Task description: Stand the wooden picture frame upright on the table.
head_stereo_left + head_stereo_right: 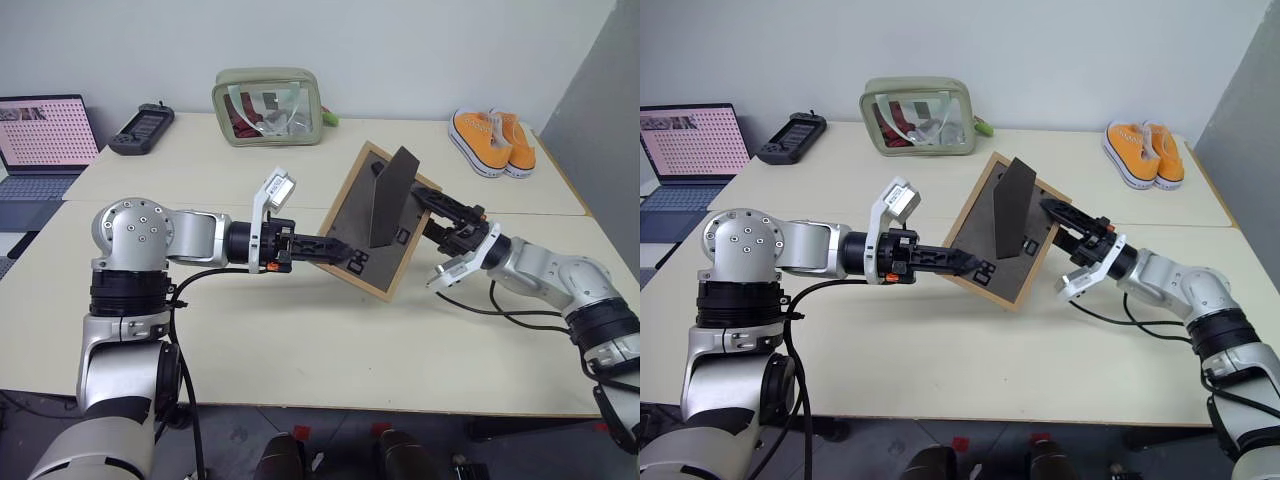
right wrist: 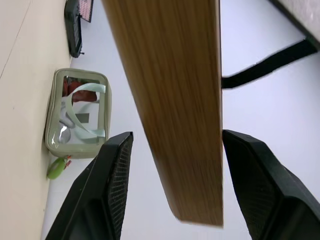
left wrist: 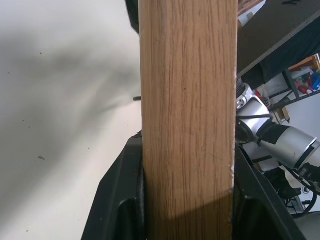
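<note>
The wooden picture frame (image 1: 350,225) hangs tilted above the table (image 1: 300,340), its dark grey back toward me and the stand (image 1: 390,195) folded out. My left gripper (image 1: 335,252) is shut on the frame's lower left edge. In the left wrist view both black fingers (image 3: 122,200) press against the light-wood edge (image 3: 187,100). My right gripper (image 1: 440,215) is open astride the frame's right edge. In the right wrist view the wood (image 2: 170,90) passes between the fingers (image 2: 107,185) with a gap on each side. The picture side is hidden.
At the back of the table stand a clear pouch with green trim (image 1: 268,106), a black controller (image 1: 142,127) and a pair of orange shoes (image 1: 492,140). A laptop (image 1: 40,140) sits at the far left. A black cable (image 1: 500,310) trails from the right arm.
</note>
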